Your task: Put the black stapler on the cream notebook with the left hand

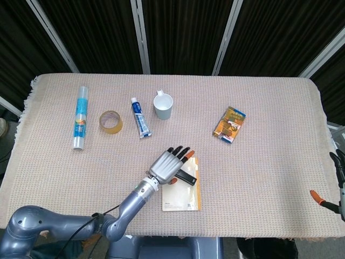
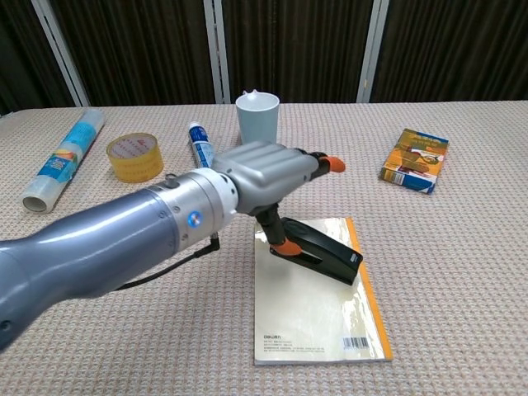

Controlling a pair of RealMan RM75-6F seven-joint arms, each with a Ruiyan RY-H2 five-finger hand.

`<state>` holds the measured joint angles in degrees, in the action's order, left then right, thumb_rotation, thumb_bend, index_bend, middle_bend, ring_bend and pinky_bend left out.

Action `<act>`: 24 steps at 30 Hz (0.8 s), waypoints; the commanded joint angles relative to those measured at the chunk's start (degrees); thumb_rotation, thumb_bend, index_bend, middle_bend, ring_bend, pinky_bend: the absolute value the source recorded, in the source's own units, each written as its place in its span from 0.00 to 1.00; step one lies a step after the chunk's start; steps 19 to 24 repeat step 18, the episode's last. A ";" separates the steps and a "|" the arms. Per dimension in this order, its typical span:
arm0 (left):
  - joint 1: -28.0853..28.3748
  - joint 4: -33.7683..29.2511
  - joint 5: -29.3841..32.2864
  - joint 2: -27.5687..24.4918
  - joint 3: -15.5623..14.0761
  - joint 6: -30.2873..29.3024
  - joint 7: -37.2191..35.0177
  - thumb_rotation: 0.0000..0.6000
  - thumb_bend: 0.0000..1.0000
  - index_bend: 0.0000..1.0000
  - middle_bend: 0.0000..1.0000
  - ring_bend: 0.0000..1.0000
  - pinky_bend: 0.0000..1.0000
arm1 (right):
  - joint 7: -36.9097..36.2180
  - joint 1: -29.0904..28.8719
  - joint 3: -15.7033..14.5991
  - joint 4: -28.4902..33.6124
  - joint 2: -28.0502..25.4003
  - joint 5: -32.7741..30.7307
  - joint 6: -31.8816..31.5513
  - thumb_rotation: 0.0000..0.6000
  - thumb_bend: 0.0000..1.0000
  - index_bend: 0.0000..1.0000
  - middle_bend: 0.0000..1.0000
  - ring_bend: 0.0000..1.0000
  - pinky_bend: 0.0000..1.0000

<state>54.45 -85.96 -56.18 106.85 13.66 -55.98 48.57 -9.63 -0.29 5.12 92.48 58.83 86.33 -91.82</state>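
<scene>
Stapler lying flat on the notebook, near its top edge. Left hand above it, fingers spread, holding nothing. Probably rigid, dense and smooth-sided; best gripped across the body, mid-length. Right hand at the tabletop's edge, state unclear.
</scene>
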 commanded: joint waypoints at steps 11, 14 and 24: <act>-29.43 -30.92 -12.82 -31.63 -20.38 -43.44 7.92 0.93 0.21 0.00 0.00 0.00 0.13 | 9.56 -1.60 -2.24 2.57 2.36 1.64 4.31 1.00 0.11 0.00 0.00 0.00 0.00; -35.33 -25.20 -16.99 -31.93 -22.76 -48.67 -0.93 0.93 0.21 0.00 0.00 0.00 0.13 | 12.25 -1.70 -3.02 3.13 2.99 2.40 4.90 1.00 0.11 0.00 0.00 0.00 0.00; -39.84 -18.43 -17.92 -31.48 -23.63 -50.16 -7.89 0.93 0.21 0.00 0.00 0.00 0.11 | 14.52 -1.62 -3.93 3.64 3.52 3.29 5.34 1.00 0.11 0.00 0.00 0.00 0.00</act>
